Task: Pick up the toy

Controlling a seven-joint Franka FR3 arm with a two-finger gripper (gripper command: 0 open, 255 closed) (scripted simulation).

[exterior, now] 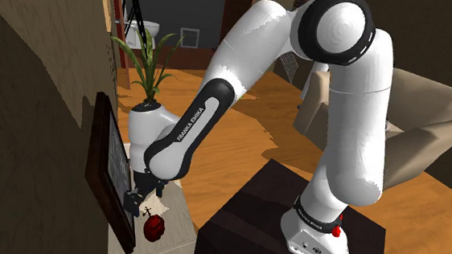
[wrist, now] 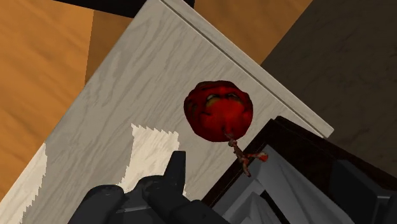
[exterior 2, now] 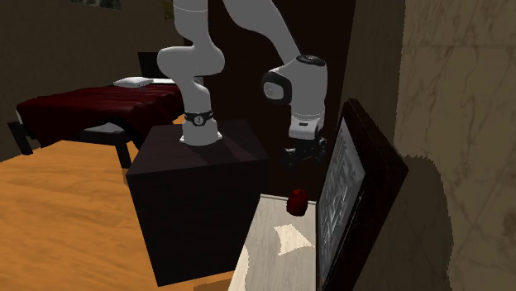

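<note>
The approach is in hand: the black hand (exterior 2: 302, 157) hovers above the round red toy with a thin stem (wrist: 218, 109), which lies on the pale wood-grain surface (wrist: 108, 108) just beside the dark picture frame (exterior: 106, 166). Whether the hand is spread or pressed together I cannot tell (too dark). Next, I judge, comes a straight descent that stays clear of the frame

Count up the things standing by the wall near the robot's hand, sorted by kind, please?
Red toy: 1
Dark picture frame: 1
Potted plant: 1
Total: 3
</note>
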